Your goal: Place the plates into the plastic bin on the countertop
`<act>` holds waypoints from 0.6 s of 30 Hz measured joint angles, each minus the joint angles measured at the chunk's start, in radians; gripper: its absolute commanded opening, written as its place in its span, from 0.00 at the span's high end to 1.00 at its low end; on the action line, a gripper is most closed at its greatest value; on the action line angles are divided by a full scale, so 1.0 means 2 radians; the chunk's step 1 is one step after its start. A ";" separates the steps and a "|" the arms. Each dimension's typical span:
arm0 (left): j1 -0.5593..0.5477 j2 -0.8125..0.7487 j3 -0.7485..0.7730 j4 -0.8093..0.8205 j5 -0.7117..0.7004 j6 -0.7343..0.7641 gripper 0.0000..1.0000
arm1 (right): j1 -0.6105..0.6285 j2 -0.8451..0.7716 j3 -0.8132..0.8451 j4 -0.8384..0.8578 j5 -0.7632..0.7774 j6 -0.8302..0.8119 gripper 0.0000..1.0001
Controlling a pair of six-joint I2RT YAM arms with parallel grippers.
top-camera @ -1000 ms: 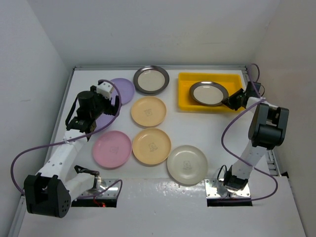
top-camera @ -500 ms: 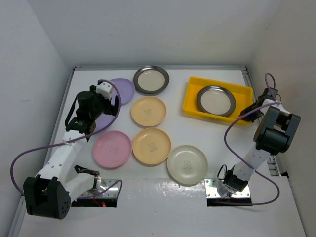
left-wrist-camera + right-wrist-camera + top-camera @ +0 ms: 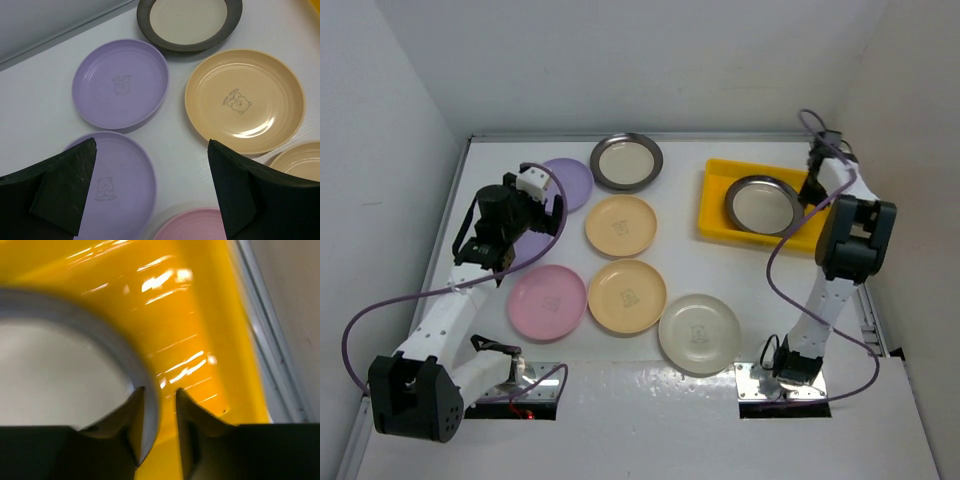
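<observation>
Eight plates [image 3: 627, 296], one yellow plastic bin [image 3: 713, 195], two robot arms [image 3: 450, 310] and one white countertop [image 3: 720, 275].
By colour, the plates count out as two lilac plates [image 3: 572, 178], two yellow-orange plates [image 3: 620, 225], two dark-rimmed plates [image 3: 626, 161], one pink plate [image 3: 547, 301] and one cream plate [image 3: 699, 333]. The second lilac one shows only in part from above, but the left wrist view shows both.

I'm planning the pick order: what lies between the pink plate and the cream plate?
One yellow-orange plate, the nearer of the two, lies between the pink plate and the cream plate. The top external view shows it.
</observation>
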 measured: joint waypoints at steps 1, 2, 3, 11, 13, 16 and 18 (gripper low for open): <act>0.000 0.002 0.000 0.001 0.000 0.000 0.07 | 0.026 -0.005 0.000 -0.003 0.016 -0.006 0.62; 0.000 0.004 0.000 0.001 0.000 0.001 0.07 | 0.056 -0.012 0.000 -0.007 0.033 -0.012 0.59; 0.000 0.006 0.000 0.001 0.000 0.002 0.07 | 0.088 -0.023 0.000 -0.011 0.044 -0.013 0.51; 0.001 0.006 -0.005 0.005 -0.002 0.002 0.07 | 0.303 -0.096 0.041 -0.029 0.044 0.036 0.51; 0.002 0.007 -0.007 0.004 -0.005 -0.001 0.07 | 0.333 -0.062 0.083 -0.032 0.031 0.050 0.51; 0.004 0.026 0.005 -0.002 0.001 -0.008 0.07 | 0.349 -0.004 0.110 -0.038 0.019 0.071 0.55; 0.005 0.060 0.033 -0.017 0.013 -0.014 0.07 | 0.345 0.031 0.100 -0.047 0.013 0.080 0.59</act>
